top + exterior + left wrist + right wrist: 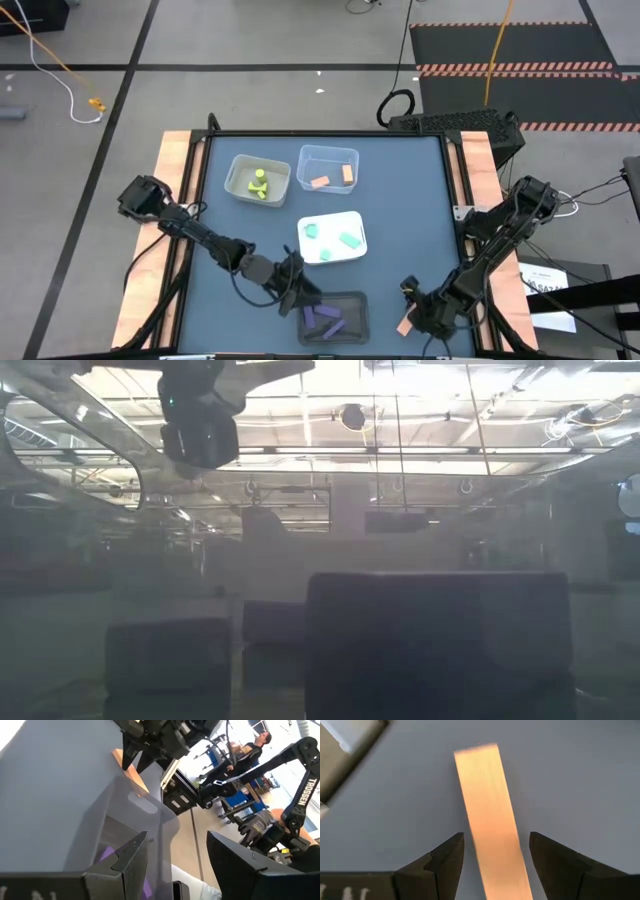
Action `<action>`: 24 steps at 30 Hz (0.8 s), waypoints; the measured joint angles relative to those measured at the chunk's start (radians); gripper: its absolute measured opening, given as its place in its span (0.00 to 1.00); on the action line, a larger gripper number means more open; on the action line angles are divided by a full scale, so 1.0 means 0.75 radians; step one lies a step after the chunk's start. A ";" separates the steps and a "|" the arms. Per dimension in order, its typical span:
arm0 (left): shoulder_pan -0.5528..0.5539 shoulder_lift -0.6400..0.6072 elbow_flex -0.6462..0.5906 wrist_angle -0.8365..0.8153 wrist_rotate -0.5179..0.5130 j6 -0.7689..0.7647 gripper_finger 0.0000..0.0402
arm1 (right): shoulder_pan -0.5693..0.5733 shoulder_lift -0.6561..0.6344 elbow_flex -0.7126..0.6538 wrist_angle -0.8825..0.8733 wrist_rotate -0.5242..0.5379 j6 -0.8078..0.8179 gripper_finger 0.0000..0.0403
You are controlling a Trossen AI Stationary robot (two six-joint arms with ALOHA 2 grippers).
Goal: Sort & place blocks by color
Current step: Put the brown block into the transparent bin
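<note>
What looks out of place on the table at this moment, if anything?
One peach-orange bar lies loose on the blue table near its front right corner, outside every tray; the right gripper straddles it with open fingers. The other blocks sit sorted in their trays. Nothing looks spilled or damaged.

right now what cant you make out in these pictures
- Low view: table and blocks lost; haze and dark tray walls fill the picture.
- High view: left tool hides part of the dark tray, so the purple blocks cannot be counted.
- Right wrist view: the orange bar runs off the edge between the right tool fingers; length unclear.
</note>
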 joint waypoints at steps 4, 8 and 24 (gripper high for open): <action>0.020 0.000 0.000 -0.001 0.013 0.015 0.50 | -0.001 0.000 -0.038 -0.005 0.012 0.000 0.53; 0.036 0.000 0.000 -0.001 0.037 0.014 0.50 | -0.003 -0.002 -0.058 0.002 0.033 0.036 0.46; 0.043 -0.002 -0.001 0.420 0.144 0.220 0.50 | -0.012 -0.126 -0.067 0.030 0.159 0.310 0.28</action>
